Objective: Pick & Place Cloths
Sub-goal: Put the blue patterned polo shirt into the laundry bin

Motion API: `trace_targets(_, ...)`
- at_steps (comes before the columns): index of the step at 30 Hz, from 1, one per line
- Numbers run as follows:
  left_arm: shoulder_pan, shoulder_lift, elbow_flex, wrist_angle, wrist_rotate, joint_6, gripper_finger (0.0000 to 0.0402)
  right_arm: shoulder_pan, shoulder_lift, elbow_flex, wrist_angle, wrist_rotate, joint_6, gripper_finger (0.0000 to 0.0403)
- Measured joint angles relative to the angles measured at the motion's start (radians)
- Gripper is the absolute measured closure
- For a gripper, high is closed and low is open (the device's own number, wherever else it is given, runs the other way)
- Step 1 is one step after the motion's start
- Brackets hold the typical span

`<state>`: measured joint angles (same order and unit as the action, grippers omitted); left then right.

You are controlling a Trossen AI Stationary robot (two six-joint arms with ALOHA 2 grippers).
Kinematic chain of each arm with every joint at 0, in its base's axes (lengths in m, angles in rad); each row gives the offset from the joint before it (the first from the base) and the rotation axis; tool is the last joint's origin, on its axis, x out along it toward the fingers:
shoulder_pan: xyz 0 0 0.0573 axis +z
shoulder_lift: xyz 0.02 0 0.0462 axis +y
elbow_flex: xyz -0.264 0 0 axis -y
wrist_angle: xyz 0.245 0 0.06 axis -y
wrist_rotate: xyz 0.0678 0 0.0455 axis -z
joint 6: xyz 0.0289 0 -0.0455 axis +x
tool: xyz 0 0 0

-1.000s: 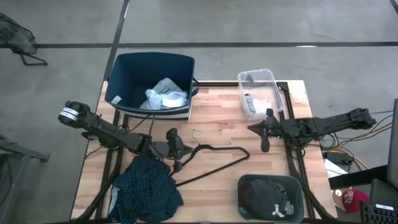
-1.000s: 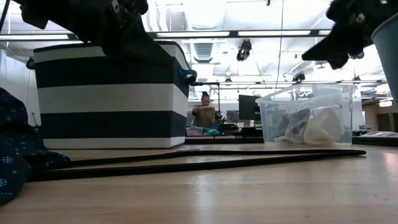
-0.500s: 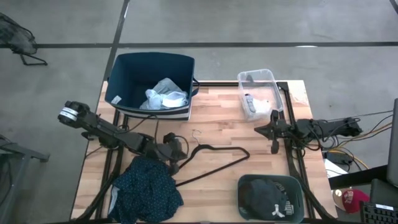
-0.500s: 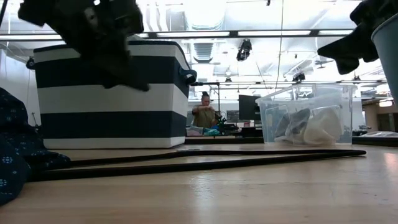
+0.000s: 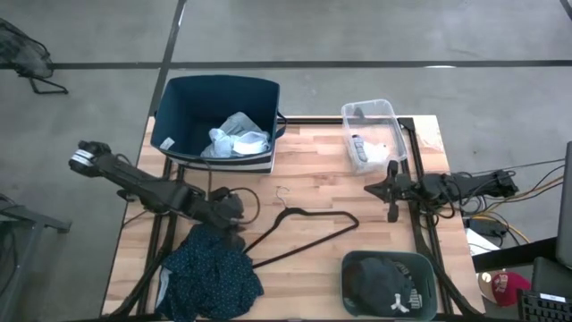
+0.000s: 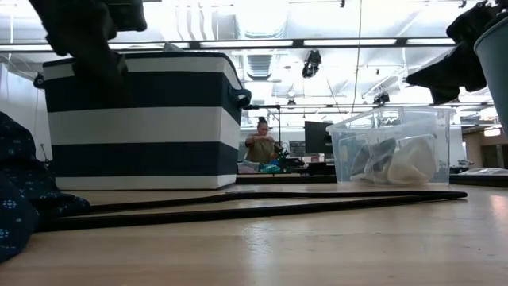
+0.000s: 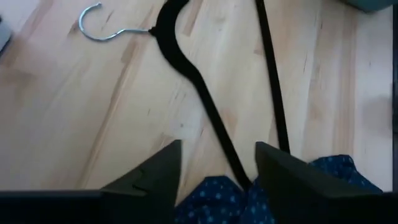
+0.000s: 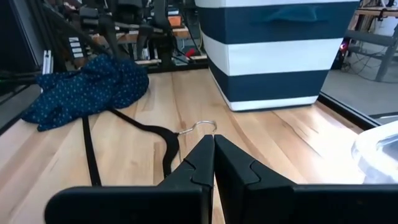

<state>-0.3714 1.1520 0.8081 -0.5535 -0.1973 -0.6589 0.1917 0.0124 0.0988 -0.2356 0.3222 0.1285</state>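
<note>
A dark teal dotted cloth point(image 5: 210, 273) lies crumpled on the table's near left part. My left gripper point(image 5: 239, 213) hangs open above the cloth's far edge point(image 7: 298, 186). A black hanger arm point(image 7: 214, 118) runs on the table below the gap between the fingers, which touch nothing. The black wire hanger point(image 5: 308, 228) lies flat mid-table, its left end at the cloth. Pale cloths point(image 5: 237, 139) sit in the striped basket point(image 5: 179, 98). Black garments with a white logo point(image 5: 393, 300) fill a dark bin. My right gripper point(image 5: 391, 192) is shut and holds nothing, at the table's right side.
A clear plastic box point(image 5: 386, 114) with socks stands at the far right. The dark bin point(image 5: 357, 261) stands at the near right corner. The striped basket point(image 6: 143, 119) takes up the far left. Bare wood lies between basket, box and hanger. A person point(image 6: 259, 143) stands far behind the table.
My left gripper has drawn back from the hanger's neck toward the table's left edge, has sunk a little and has tipped upward. My right gripper has pulled back toward the table's right edge and sunk a little, staying shut. The hanger and the dotted cloth lie as before.
</note>
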Motion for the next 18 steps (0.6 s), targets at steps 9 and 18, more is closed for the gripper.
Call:
trace_targets(9,-0.005,-0.087,-0.011,-0.213,0.138,-0.092,0.0059,0.0,0.018,-0.002,0.001,0.0,0.002,0.0394)
trace_targets(18,-0.158,-0.071,-0.058,-0.279,0.24,-0.373,0.0039,0.0,0.016,-0.002,0.002,0.001,0.002,0.0394)
